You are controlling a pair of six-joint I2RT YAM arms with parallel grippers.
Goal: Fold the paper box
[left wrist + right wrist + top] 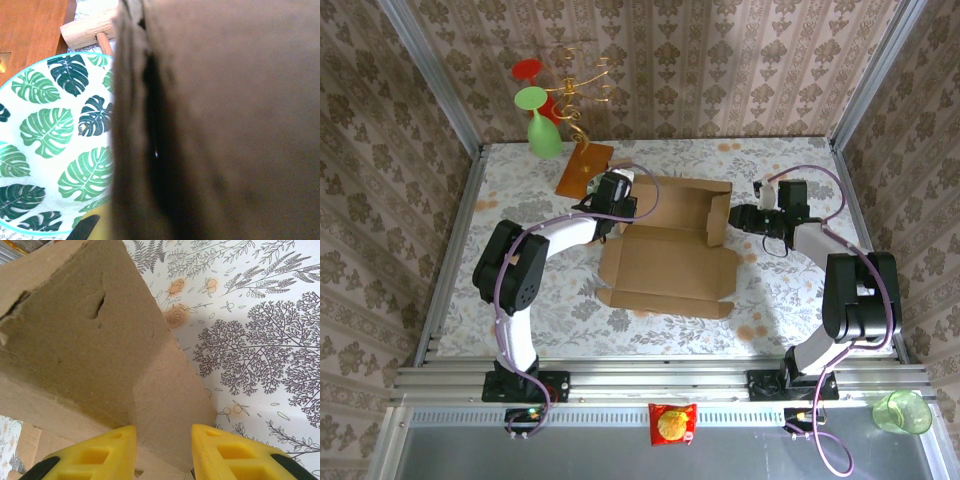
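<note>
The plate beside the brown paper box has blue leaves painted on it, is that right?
Not quite: the leaves on the plate are green, not blue. The left wrist view shows it, lying beside the brown paper box.

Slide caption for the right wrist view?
Right tool, yellow fingers apart, facing a raised wall of the plain brown cardboard box on the floral tablecloth.

The counter [570, 310] (floral-patterned) is carrying the paper box [665, 265] at its middle, an orange-brown base board [584, 168] lying behind it.
</note>
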